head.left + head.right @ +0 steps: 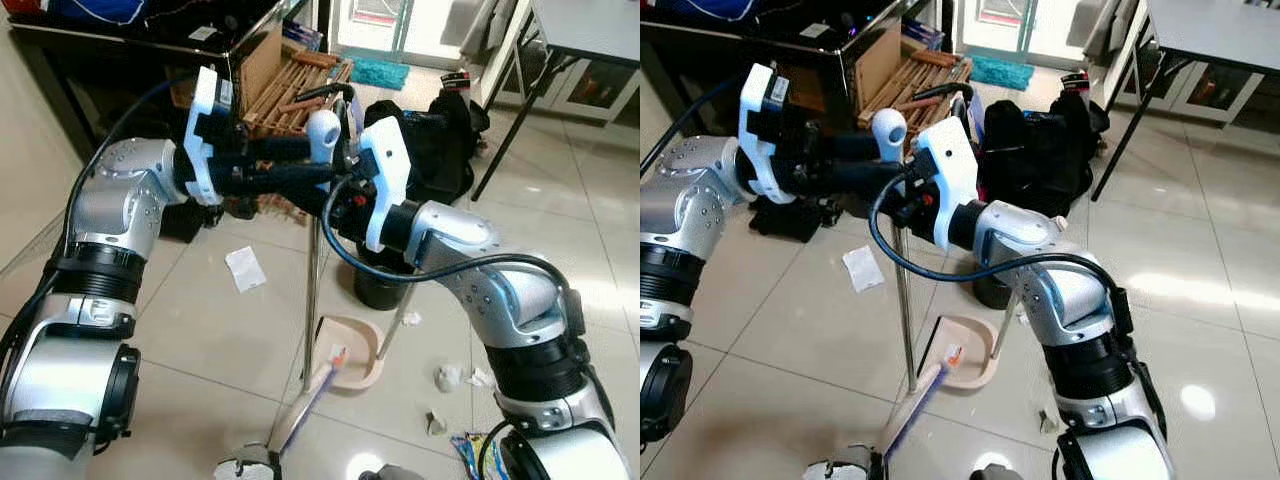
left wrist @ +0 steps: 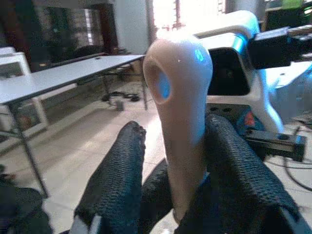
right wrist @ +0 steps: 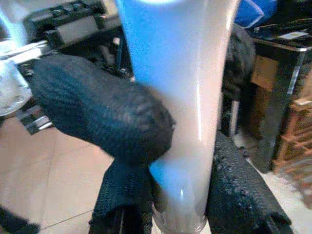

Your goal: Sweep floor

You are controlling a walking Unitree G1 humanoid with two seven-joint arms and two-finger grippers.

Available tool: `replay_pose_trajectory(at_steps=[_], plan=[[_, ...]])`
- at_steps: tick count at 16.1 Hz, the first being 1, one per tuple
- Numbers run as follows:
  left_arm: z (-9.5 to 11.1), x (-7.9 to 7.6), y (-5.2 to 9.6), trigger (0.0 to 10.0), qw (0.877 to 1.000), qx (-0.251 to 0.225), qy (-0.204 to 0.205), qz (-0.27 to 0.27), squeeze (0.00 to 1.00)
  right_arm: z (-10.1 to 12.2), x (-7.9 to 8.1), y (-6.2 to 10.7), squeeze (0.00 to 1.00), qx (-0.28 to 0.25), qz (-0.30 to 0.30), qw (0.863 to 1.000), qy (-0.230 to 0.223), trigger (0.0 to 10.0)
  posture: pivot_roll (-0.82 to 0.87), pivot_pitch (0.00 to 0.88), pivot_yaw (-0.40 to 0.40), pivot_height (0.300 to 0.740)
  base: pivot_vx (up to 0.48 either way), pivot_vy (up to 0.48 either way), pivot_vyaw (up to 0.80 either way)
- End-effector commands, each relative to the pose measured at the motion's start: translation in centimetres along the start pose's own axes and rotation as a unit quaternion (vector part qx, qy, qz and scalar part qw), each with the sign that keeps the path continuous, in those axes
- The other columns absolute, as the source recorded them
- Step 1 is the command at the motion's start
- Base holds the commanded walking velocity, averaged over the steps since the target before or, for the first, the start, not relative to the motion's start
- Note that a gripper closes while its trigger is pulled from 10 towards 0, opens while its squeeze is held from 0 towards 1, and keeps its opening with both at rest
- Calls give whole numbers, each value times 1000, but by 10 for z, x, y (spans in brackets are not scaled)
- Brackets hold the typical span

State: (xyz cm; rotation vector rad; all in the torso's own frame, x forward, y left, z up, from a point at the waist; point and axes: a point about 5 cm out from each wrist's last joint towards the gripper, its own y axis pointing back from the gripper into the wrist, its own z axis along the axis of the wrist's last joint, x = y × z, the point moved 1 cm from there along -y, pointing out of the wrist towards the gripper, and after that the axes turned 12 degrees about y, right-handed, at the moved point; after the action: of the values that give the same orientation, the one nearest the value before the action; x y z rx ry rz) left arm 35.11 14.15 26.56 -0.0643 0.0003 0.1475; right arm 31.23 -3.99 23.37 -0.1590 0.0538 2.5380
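Broom (image 1: 311, 300): light, stiff metal pole, smooth slippery pale grip (image 2: 180, 102). Left hand (image 1: 300, 165) is open around the grip, only right hand (image 1: 345, 195) clamps it; best held there.

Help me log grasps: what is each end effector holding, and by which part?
Only the right one holds the broom by its pale plastic handle grip at the pole's top: left end effector open around it just under the hanging hole, right end effector lower on that grip.
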Motion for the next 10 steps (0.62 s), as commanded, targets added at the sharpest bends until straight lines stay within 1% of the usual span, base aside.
replay_pose_trajectory(at_steps=[1,2,3,5,6,7,8,9,10], plan=[[5,8,3,10000,998,-2,-25,53,1000,4,1,-3,0,-14,3,1000,-6,0,-48,48,-10,740,0,0,0],[3,9,3,10000,997,-9,-18,69,361,4,1,-5,0,-14,-8,1000,-5,0,-45,49,-9,740,0,0,0],[2,8,3,10000,997,-13,-15,73,0,4,1,-5,0,-14,-12,1000,-5,0,-45,49,-9,740,0,0,0],[3,3,-3,10000,996,-50,6,67,0,3,0,-7,0,-14,-28,1000,-1,0,-41,54,-11,740,0,0,0],[2,3,-7,10000,995,-58,13,79,0,2,0,-8,0,-12,-33,999,5,0,-42,53,-11,740,0,0,0],[-3,9,-10,10000,991,-51,10,126,0,3,-1,-10,0,-15,-42,999,5,0,-41,54,-13,740,0,0,0],[-6,11,-12,10000,988,-53,14,142,0,4,-1,-10,0,-16,-45,999,13,0,-42,51,-12,740,0,0,0],[-7,11,-14,10000,988,-55,18,146,0,5,-1,-11,0,-16,-47,999,20,0,-43,53,-12,740,0,0,0],[-7,9,-20,10000,987,-64,30,147,0,6,0,-13,0,-14,-51,998,41,0,-42,52,-11,740,0,0,0]])
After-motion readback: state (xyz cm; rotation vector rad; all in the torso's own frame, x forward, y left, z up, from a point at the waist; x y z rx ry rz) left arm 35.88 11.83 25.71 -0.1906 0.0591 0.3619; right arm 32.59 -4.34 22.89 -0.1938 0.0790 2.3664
